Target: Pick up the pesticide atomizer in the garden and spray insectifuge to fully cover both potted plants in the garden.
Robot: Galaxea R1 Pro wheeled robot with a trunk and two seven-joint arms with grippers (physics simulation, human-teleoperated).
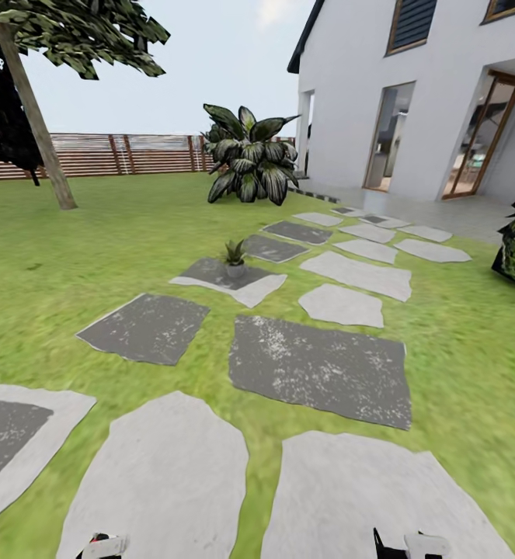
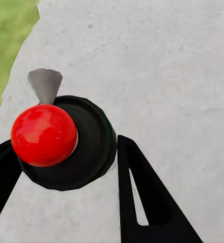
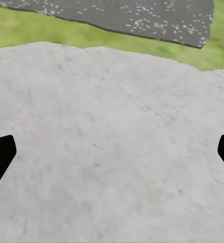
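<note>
A wide green garden lawn [image 1: 71, 256] runs back to a brown slatted fence [image 1: 117, 154] and a white house [image 1: 412, 93]. Grey and white stepping stones [image 1: 319, 365] cross the grass toward the house, with a big dark broad-leaved bush [image 1: 249, 163] behind them.

One small potted plant [image 1: 234, 259], a low spiky rosette in a grey pot, stands on a dark stone, near its middle, well ahead of the robot.

The pesticide atomizer [image 2: 66, 142] sits in the left tool [image 2: 66, 167], seen from above in the left wrist view: a round dark body, a shiny red ball on top and a small grey nozzle. The tool's two black fingers [image 2: 142, 197] are clenched against either side of the body, over a pale stone. At the lower edge of the head view a bit of white and red marks the same spot.

The right tool [image 3: 112, 157] hangs released and empty over pale stone, its tips far apart.

The bottle is likely light, rigid plastic with smooth, somewhat slippery round sides. Holding the body at mid-height, below the head, seems safest, keeping the nozzle unblocked.
</note>
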